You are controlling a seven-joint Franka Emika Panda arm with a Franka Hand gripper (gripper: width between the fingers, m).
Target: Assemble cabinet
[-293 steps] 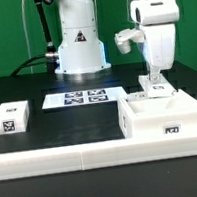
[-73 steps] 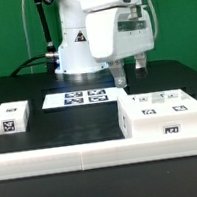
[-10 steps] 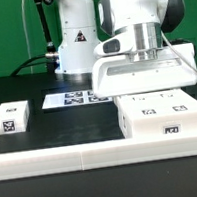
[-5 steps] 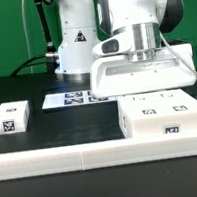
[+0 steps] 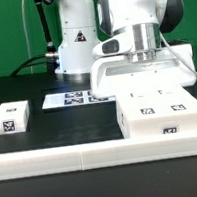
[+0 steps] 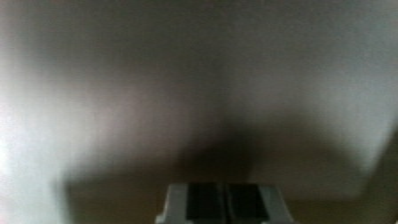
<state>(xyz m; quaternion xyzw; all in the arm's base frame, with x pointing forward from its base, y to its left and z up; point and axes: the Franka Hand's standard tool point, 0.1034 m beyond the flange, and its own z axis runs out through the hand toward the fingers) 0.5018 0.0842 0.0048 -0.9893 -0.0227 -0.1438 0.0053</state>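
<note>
Exterior view: the cabinet [image 5: 166,119] sat lower right, hard against the white rail [image 5: 64,156], top tags showing. A small block [image 5: 11,119] waited far left, so panels were left to fit, I judged. My gripper [image 5: 145,86] hung low behind the cabinet (fingertips hidden). Open table lay leftward past the marker board [image 5: 84,95]. Wrist view: a white blur, fingers [image 6: 196,198] drawn narrow, holding nothing.

marker board [image 5: 78,96] between block [image 5: 10,118] and cabinet [image 5: 166,121], farther back

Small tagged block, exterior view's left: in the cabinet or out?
Out. The block sits on the table, well apart from the cabinet.
</note>
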